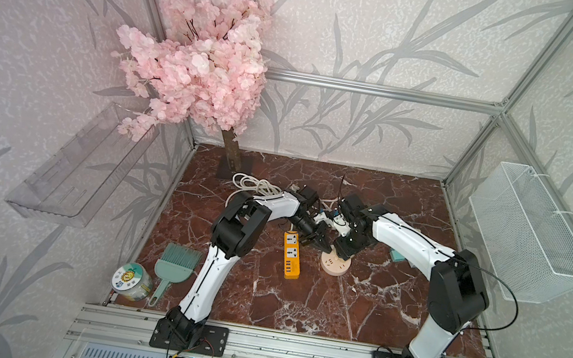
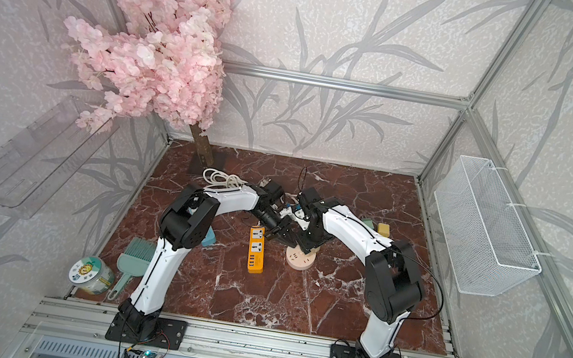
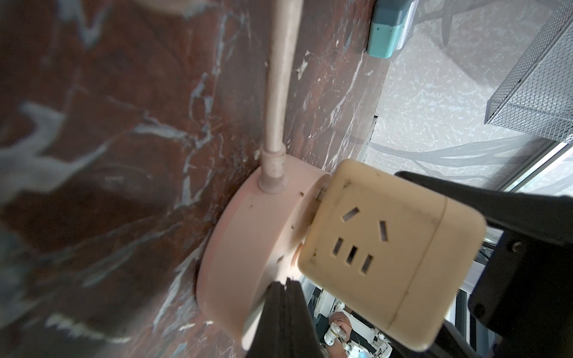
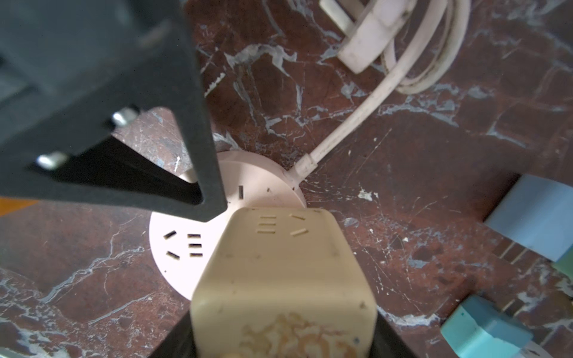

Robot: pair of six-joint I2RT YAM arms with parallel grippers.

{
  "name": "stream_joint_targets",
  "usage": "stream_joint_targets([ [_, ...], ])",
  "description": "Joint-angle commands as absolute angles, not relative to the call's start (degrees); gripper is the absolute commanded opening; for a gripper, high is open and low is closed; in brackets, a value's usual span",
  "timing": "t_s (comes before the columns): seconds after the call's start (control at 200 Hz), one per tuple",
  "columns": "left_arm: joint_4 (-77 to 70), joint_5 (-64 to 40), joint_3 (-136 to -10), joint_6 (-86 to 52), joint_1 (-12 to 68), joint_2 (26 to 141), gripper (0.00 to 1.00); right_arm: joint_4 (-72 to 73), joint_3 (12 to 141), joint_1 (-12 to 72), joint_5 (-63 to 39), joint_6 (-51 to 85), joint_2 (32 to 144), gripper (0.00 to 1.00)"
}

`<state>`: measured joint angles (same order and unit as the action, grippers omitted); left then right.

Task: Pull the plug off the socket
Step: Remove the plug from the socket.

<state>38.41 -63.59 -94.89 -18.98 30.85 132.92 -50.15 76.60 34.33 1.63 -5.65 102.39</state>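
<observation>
A round pink socket (image 1: 335, 268) (image 2: 299, 262) lies flat on the marble table. A cream cube plug (image 3: 387, 248) (image 4: 279, 279) sits against the socket's face (image 3: 248, 245) (image 4: 176, 248). My right gripper (image 4: 283, 334) comes down from above, its black fingers (image 3: 483, 198) pressed on two opposite sides of the plug. In both top views its wrist hides the plug. My left gripper (image 3: 286, 283) (image 1: 321, 246) is shut with nothing in it. Its tip rests on the socket's rim beside the plug, and it shows as a black wedge (image 4: 198, 148) in the right wrist view.
An orange power strip (image 1: 291, 253) lies just left of the socket. The socket's white cable (image 4: 350, 130) runs back to a coil (image 1: 253, 184). Blue and teal adapters (image 4: 533, 217) (image 4: 483, 331) lie to the right. A brush (image 1: 173, 267) and jar (image 1: 132, 280) sit front left.
</observation>
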Motion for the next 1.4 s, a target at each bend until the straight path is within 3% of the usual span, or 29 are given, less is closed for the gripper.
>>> stream_joint_targets([
  [0.0,40.02,-54.41,-92.9,-17.69,30.71,136.4,0.0,-49.95,76.75,37.08,6.06,-4.2,99.15,0.19],
  [0.205,39.9,-54.23,-92.63,-17.75,30.75,136.21,0.0,-49.98,77.12,41.38,11.18,-1.79,99.3,0.12],
  [0.41,39.61,-54.05,-92.46,-17.84,30.71,136.06,0.0,-49.92,77.83,41.44,10.05,-1.11,100.01,0.06],
  [0.5,39.61,-54.01,-92.4,-17.84,30.73,136.01,0.0,-50.64,78.88,39.9,4.71,-2.16,100.66,0.0],
  [0.685,39.59,-53.43,-92.28,-17.84,31.01,135.98,0.0,-54.57,82.87,34.45,-11.46,-2.31,102.92,0.0],
  [0.85,39.72,-53.17,-92.37,-17.76,31.2,135.99,0.0,-55.24,84.03,32.74,-17.01,-1.32,102.96,0.0],
  [1.005,39.67,-53.08,-92.3,-17.67,31.24,135.89,0.0,-54.83,82.74,33.11,-12.46,-0.68,101.89,0.0],
  [1.395,39.71,-53.33,-92.37,-17.67,31.21,135.99,0.0,-53.74,77.99,42.17,17.51,1.55,98.11,0.0],
])
